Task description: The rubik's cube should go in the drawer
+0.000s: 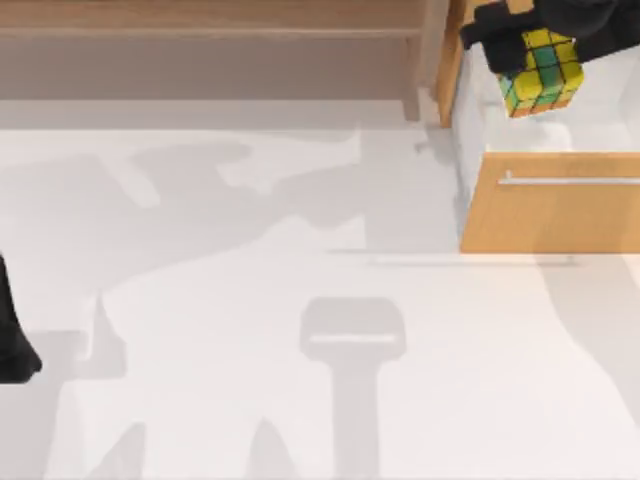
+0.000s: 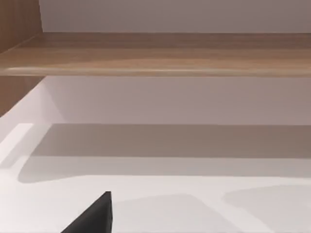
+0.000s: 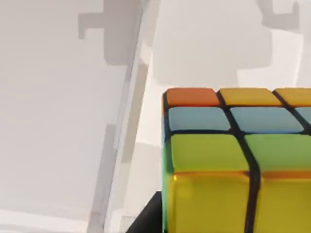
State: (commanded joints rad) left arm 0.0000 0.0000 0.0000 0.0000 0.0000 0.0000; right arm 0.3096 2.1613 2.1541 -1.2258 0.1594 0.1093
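Observation:
The rubik's cube [image 1: 541, 70], mostly yellow with green and blue tiles, hangs tilted over the white inside of the open drawer [image 1: 520, 215] at the top view's back right. My right gripper [image 1: 545, 45] is shut on it from above. In the right wrist view the cube [image 3: 233, 165] is very close, with the drawer's white floor [image 3: 63, 121] beneath and a dark finger [image 3: 148, 216] beside it. The drawer's orange-tan front panel carries a thin silver handle [image 1: 570, 181]. My left arm [image 1: 12, 345] stays parked at the table's left edge.
A brown wooden shelf [image 1: 200, 20] runs along the back of the table, left of the drawer, and its board [image 2: 155, 53] also crosses the left wrist view. The white tabletop [image 1: 300, 300] is bare, with arm shadows on it.

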